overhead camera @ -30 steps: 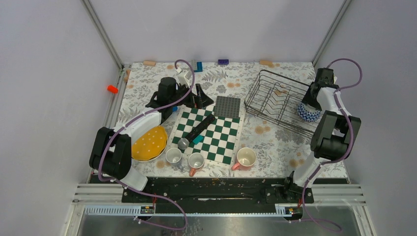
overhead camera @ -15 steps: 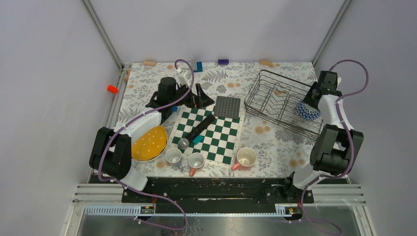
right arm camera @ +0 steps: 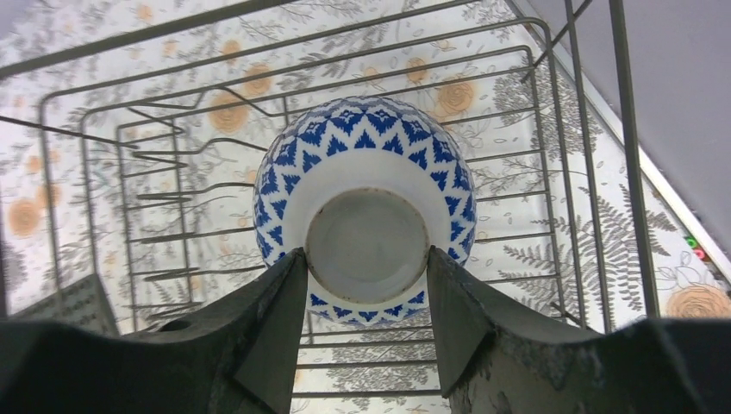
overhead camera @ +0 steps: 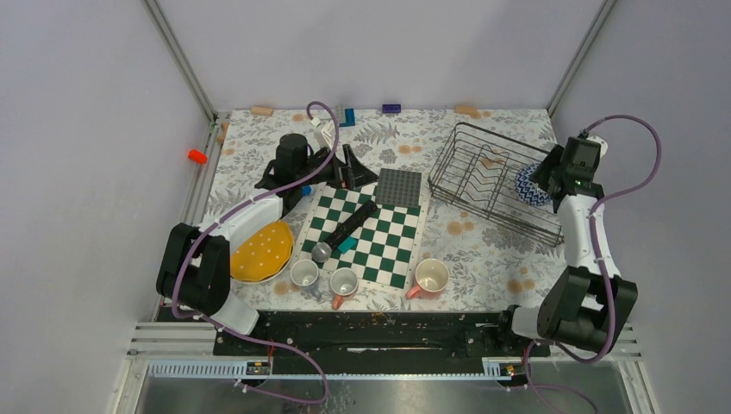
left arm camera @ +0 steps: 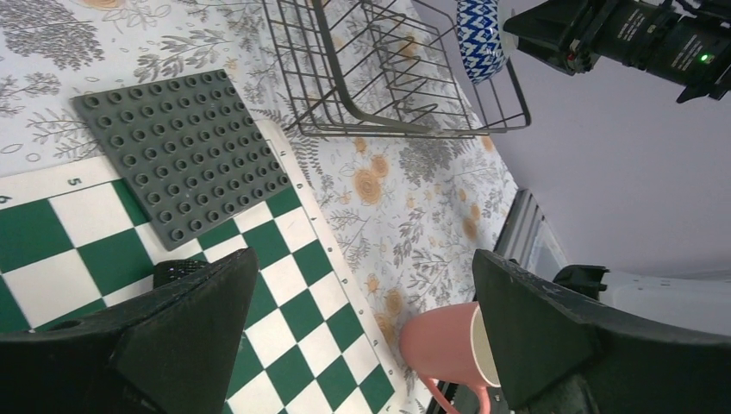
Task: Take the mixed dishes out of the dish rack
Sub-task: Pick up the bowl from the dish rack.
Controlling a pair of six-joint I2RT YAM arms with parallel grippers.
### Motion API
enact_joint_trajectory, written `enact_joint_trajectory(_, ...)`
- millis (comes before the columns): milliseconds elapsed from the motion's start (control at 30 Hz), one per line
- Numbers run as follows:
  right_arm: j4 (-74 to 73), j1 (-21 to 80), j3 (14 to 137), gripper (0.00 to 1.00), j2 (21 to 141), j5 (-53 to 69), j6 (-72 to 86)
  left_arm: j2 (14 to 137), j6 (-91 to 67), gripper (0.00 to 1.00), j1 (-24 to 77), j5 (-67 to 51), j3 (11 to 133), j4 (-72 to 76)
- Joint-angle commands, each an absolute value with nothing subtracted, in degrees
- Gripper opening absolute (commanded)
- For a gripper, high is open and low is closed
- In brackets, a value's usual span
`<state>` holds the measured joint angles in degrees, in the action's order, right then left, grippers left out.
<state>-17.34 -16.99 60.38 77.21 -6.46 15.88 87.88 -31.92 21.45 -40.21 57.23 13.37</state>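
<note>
The dish rack (overhead camera: 484, 175), a black wire basket, stands at the back right. My right gripper (overhead camera: 545, 181) is shut on the foot ring of a blue-and-white patterned bowl (overhead camera: 527, 186), held bottom towards the wrist above the rack's right end. In the right wrist view the fingers (right arm camera: 284, 293) clamp the bowl (right arm camera: 366, 147) with the rack wires (right arm camera: 371, 393) behind it. The yellow plate (overhead camera: 261, 250) and three mugs (overhead camera: 303, 273) (overhead camera: 344, 281) (overhead camera: 430, 277) sit on the table. My left gripper (overhead camera: 349, 168) hangs open over the chessboard's far edge, and between its jaws the pink mug (left arm camera: 444, 349) shows lower down.
A green-and-white chessboard (overhead camera: 371, 235) lies in the middle with a black stick (overhead camera: 345, 228) across it. A dark grey studded plate (overhead camera: 400, 186) lies at its far edge. Small coloured blocks line the back edge. The cage posts and walls stand close to the right arm.
The right arm has lifted. The bowl has shifted a little farther back along the rack's right end. The left arm has moved slightly.
</note>
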Motion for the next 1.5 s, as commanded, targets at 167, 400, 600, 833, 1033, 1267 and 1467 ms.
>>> enact_joint_trajectory(167, -6.9, -16.8, 55.2, 0.0, 66.6, 2.6, 22.0, 85.6, -34.3, 0.99, 22.6, -43.8, 60.3, 17.6)
enact_joint_trajectory(400, -1.3, -16.8, 50.8, 0.0, 61.5, 12.1, 26.3, 87.5, -34.2, 0.99, 25.6, -45.2, 64.2, 16.8)
enact_joint_trajectory(600, 4.1, -16.8, 47.2, 0.0, 57.6, 18.9, 30.6, 92.1, -34.3, 0.99, 29.4, -45.5, 71.0, 16.7)
enact_joint_trajectory(833, 9.6, -16.8, 44.1, 0.0, 54.2, 24.8, 36.2, 101.1, -35.8, 0.99, 34.0, -44.1, 81.4, 16.8)
enact_joint_trajectory(1033, 14.6, -16.8, 42.0, 0.0, 53.0, 31.8, 42.0, 108.8, -42.5, 0.99, 36.9, -44.7, 88.8, 24.4)
enact_joint_trajectory(1267, 18.7, -16.1, 39.7, 0.0, 52.7, 36.3, 47.6, 115.6, -50.3, 0.98, 40.0, -45.8, 94.0, 33.8)
enact_joint_trajectory(1467, 21.2, -14.2, 37.9, 0.0, 52.4, 37.0, 51.0, 119.2, -52.1, 0.97, 43.6, -42.4, 97.1, 35.8)
